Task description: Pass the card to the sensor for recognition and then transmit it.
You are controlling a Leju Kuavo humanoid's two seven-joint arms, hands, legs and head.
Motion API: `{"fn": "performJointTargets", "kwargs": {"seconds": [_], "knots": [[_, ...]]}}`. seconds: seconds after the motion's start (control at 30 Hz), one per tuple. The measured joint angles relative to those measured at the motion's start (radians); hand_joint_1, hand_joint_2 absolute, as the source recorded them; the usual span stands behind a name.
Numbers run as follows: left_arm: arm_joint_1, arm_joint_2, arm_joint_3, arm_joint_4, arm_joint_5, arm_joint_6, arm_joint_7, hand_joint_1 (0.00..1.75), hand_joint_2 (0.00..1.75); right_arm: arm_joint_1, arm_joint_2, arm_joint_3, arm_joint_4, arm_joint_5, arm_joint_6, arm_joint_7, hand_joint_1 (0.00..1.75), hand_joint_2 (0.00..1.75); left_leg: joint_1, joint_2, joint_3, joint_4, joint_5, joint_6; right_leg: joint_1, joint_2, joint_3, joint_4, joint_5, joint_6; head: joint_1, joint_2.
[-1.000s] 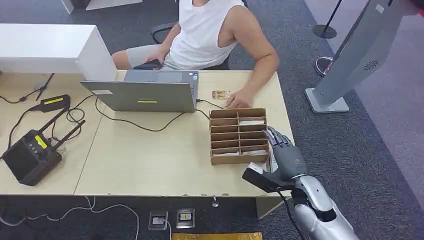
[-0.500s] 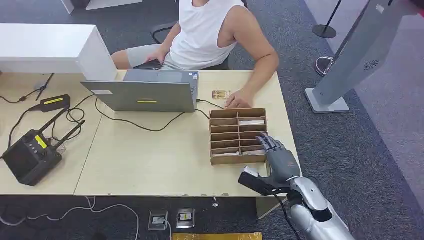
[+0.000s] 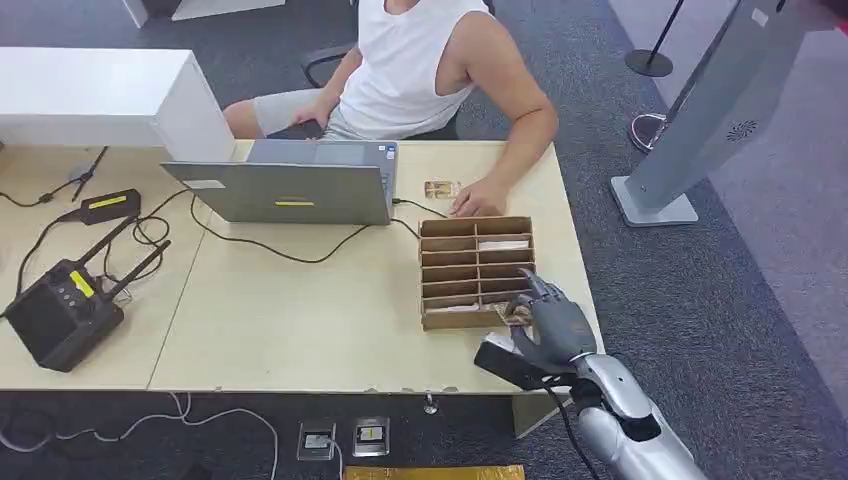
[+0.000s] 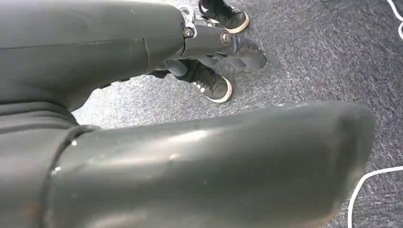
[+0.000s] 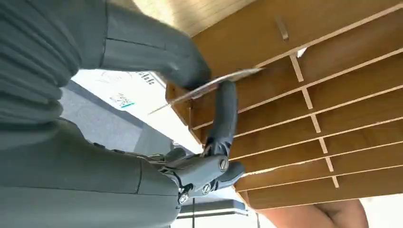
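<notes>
right hand: right hand (image 3: 553, 325) sits at the near right corner of the box (image 3: 450, 272); seen close in the wrist view (image 5: 142, 118).
fingers, right: thumb and one dark finger (image 5: 223, 114) pinch a thin card (image 5: 209, 85) edge-on; the remaining fingers stretch out below it.
card: held between the fingers, just over the box's nearest row of slots; in the head view a small patch of it (image 3: 517, 313) shows at the fingertips. Whether its far edge touches the wooden divider, I cannot tell.
box: brown wooden tray with two columns of narrow slots, standing on the table (image 3: 300, 320); white cards lie in several slots beyond the fingers.
left hand: left hand (image 4: 190, 156) hangs over grey carpet, thumb large in frame, dark fingers (image 4: 223, 45) loosely bent with nothing in them; the hand is open.
person: person (image 3: 420, 60) seated across the table, one hand (image 3: 478, 203) flat on the table just beyond the box.
small card: a second card (image 3: 441, 188) lies on the table beside that hand, well past the fingers.
laptop: laptop (image 3: 290, 190) stands beyond the box, on the thumb side.
black device: black device (image 3: 60, 310) with antennas at the table's far left.
</notes>
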Motion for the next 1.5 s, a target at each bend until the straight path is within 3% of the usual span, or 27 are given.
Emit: {"fn": "performJointTargets", "kwargs": {"seconds": [0.23,0.8,1.13,1.3,1.5], "knots": [[0.000,-0.005,0.000,0.000,0.000,0.003,0.000,0.00,0.00,-0.011,0.002,0.000,0.008,0.002,-0.032,0.005,1.68,1.75,0.000,0.000,0.000,0.000,0.000,0.000,0.000,0.000,0.000,0.000,0.000,0.000,0.000,0.000],[-0.003,-0.013,0.000,0.000,-0.012,0.003,0.000,0.00,0.00,-0.056,0.004,-0.019,0.024,0.006,-0.091,-0.007,1.75,1.75,0.000,0.000,0.000,0.000,0.000,0.000,0.000,0.001,0.000,0.000,0.000,0.000,0.000,0.000],[-0.023,-0.020,0.000,0.000,-0.025,0.002,0.000,0.00,0.00,-0.309,-0.004,-0.124,0.005,-0.036,-0.130,-0.095,1.75,1.75,0.000,0.002,0.001,0.000,0.001,0.001,0.000,0.002,0.000,0.000,0.002,0.000,0.000,0.000],[-0.034,-0.024,0.000,0.000,-0.028,0.000,0.003,0.00,0.00,-0.419,0.002,-0.135,0.021,-0.042,-0.152,-0.127,1.75,1.75,0.000,0.002,0.000,0.000,0.001,0.001,0.000,0.002,0.000,0.000,0.002,0.000,0.000,0.000],[-0.046,-0.024,0.000,0.000,-0.032,-0.014,0.004,0.00,0.00,-0.520,0.030,-0.128,0.138,-0.062,-0.194,-0.166,1.75,1.75,0.000,0.001,0.000,0.000,0.001,0.001,0.000,0.001,0.000,0.001,0.002,0.000,0.000,0.000]]}}
